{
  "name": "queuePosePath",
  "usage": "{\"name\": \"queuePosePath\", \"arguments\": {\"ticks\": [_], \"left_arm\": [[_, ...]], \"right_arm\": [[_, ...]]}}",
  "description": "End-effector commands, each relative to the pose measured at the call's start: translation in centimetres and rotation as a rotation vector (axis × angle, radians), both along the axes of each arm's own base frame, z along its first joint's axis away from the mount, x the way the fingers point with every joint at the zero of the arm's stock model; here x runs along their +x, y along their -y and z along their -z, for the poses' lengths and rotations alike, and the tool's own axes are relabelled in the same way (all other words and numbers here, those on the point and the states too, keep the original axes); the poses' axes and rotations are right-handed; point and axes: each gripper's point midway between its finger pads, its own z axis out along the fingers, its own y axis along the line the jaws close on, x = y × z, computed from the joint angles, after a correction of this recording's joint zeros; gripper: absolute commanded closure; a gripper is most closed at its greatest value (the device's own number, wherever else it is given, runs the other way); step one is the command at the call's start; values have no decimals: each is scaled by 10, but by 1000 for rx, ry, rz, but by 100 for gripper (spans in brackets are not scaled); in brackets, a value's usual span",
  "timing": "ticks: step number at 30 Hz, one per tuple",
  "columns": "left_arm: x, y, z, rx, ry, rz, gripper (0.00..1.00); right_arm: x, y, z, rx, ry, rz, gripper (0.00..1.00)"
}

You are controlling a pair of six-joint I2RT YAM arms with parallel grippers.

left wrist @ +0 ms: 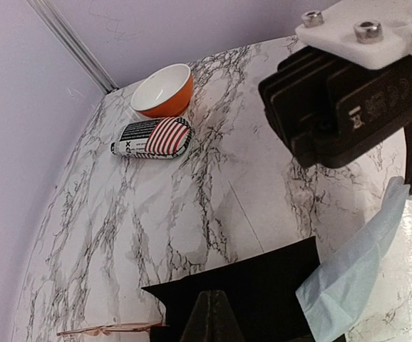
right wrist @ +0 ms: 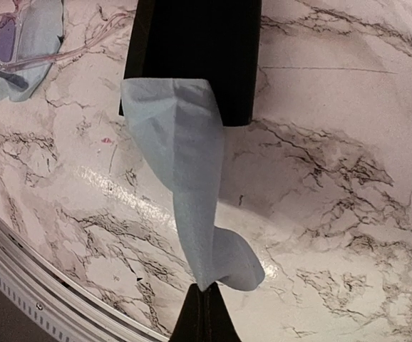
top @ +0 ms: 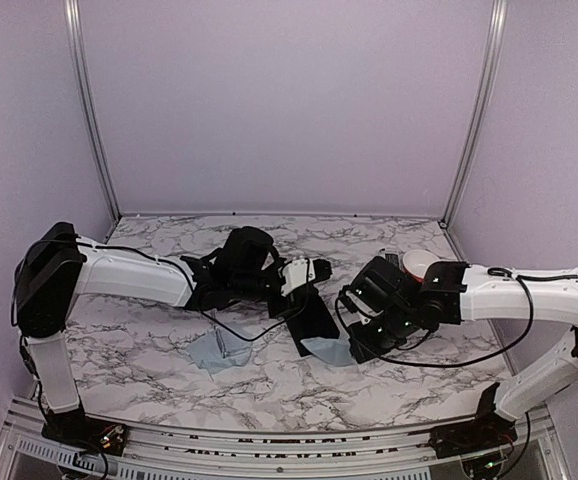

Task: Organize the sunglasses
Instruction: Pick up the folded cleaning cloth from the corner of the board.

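The lilac clear-framed sunglasses (right wrist: 6, 37) lie on a pale blue cloth (right wrist: 38, 25) at the table's front left (top: 217, 350). The thin wire-framed sunglasses (left wrist: 106, 329) lie beside the black case (left wrist: 263, 281), only partly in view. My left gripper (left wrist: 213, 317) is shut above the far end of the black case (top: 314, 318) and is empty. My right gripper (right wrist: 206, 299) is shut on the end of a second pale blue cloth (right wrist: 184, 164), which drapes to the case's near end (right wrist: 192, 57). The cloth also shows in the top view (top: 327, 349).
A stars-and-stripes case (left wrist: 152, 137) and an orange bowl (left wrist: 165, 89) stand near the back right corner. The right arm's wrist (left wrist: 356, 92) hangs to the right of the black case. The table's metal front rail (right wrist: 21, 274) runs in front of the right gripper.
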Motion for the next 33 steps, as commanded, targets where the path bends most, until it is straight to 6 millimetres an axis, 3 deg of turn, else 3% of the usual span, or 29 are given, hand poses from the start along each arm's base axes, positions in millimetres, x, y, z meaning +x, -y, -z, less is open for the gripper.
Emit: {"name": "queuePosePath", "arguments": {"ticks": [1,4,7,9,13,22,27,33], "left_arm": [[15,0,-4,-23,-16,3,100],[0,-8,-4,-15,-25,68,99],[-13,-16,-3,-3,-19,113,77],[-18,-19,-4,6,-45,122,68],[-27,-18,-5,17,-141,122,66],[-86,-7,16,98,-266,238,66],[-114,3,44,159,-324,329,68],[-121,26,66,195,-438,383,73]], "right_arm": [[17,-14,-14,38,32,-2,100],[14,-15,-13,34,17,-27,100],[-3,-18,-11,77,-20,-103,100],[-17,-16,-8,101,-45,-143,100],[-46,2,6,103,-123,-185,100],[-108,24,33,62,-268,-286,100],[-111,37,42,32,-260,-259,100],[-110,52,51,2,-244,-210,100]]}}
